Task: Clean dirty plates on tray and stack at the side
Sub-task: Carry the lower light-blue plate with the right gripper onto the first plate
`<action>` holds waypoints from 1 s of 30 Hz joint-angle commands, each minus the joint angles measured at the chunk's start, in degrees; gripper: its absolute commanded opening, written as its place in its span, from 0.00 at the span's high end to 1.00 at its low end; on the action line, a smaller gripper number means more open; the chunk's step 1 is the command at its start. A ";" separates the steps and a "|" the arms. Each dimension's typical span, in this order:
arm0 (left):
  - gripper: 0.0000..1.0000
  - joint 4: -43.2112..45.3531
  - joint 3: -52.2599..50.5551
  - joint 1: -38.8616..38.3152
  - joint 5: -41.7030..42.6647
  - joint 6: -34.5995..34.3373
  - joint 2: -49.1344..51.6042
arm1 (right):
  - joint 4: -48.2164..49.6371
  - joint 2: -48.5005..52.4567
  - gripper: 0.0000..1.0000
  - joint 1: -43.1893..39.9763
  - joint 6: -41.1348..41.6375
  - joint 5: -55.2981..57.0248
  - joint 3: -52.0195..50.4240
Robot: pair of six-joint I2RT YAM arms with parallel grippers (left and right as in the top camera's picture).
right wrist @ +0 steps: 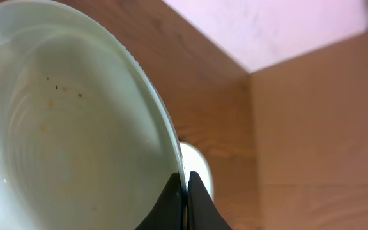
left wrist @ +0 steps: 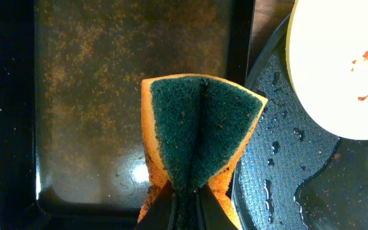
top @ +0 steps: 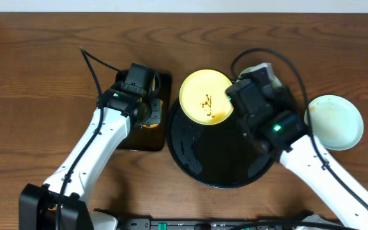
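Observation:
My left gripper is shut on the teal-and-orange sponge, folded between the fingers, above the right edge of the rectangular tray. A pale yellow plate with brown smears lies on the far left rim of the round black tray. My right gripper is shut on the rim of a mint-blue plate, held tilted on edge above the tray's far right; in the overhead view only a sliver of it shows. A second mint-blue plate lies on the table to the right.
A narrow black rectangular tray with brownish liquid lies left of the round tray. The round tray's floor is wet. Wooden table all around; a pale wall at the back.

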 commanded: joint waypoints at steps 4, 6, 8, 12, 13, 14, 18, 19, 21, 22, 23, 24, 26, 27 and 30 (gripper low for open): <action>0.92 -0.17 -0.17 0.24 -0.70 -0.52 -0.63 | -1.09 -0.68 0.99 -12.31 11.72 -11.28 1.22; 0.92 -0.17 -0.17 0.24 -0.70 -0.52 -0.63 | -0.96 -0.68 0.99 -16.98 12.55 -14.21 1.22; 0.92 -0.17 -0.17 0.24 -0.70 -0.52 -0.63 | -0.90 -0.68 0.99 -22.21 13.86 -17.33 1.22; 0.92 -0.17 -0.17 0.24 -0.70 -0.52 -0.63 | -0.96 -0.68 0.99 -32.63 16.76 -22.14 1.22; 0.92 -0.17 -0.17 0.24 -0.70 -0.52 -0.63 | -1.07 -0.66 0.99 -36.37 17.90 -23.23 1.20; 0.92 -0.17 -0.17 0.24 -0.70 -0.52 -0.63 | -1.07 -0.66 0.99 -38.01 18.27 -23.71 1.20; 0.92 -0.20 -0.17 0.24 -0.70 -0.52 -0.63 | -1.03 -0.52 0.99 -47.52 20.15 -24.65 0.81; 0.92 -0.20 -0.17 0.24 -0.70 -0.52 -0.63 | -0.98 -0.24 0.99 -49.51 20.15 -24.94 0.70; 0.92 -0.20 -0.17 0.24 -0.70 -0.52 -0.63 | -1.03 0.70 0.99 -53.40 20.15 -25.77 0.50; 0.92 -0.20 -0.17 0.24 -0.70 -0.52 -0.63 | -1.03 1.29 0.99 -54.99 20.15 -26.40 0.44; 0.92 -0.20 -0.17 0.24 -0.70 -0.52 -0.63 | -0.81 2.01 0.99 -56.48 20.15 -27.32 0.28; 0.92 -0.20 -0.17 0.24 -0.70 -0.52 -0.63 | -0.48 2.75 0.99 -57.75 20.15 -28.41 0.13; 0.92 -0.20 -0.17 0.24 -0.70 -0.52 -0.63 | 0.15 4.66 0.99 -60.15 20.13 -31.06 -0.04; 0.92 -0.20 -0.17 0.24 -0.70 -0.52 -0.63 | 0.28 5.57 0.99 -61.00 20.13 -32.04 -0.07; 0.92 -0.20 -0.17 0.24 -0.68 -0.52 -0.63 | 0.28 8.31 0.99 -62.75 20.15 -32.63 -0.07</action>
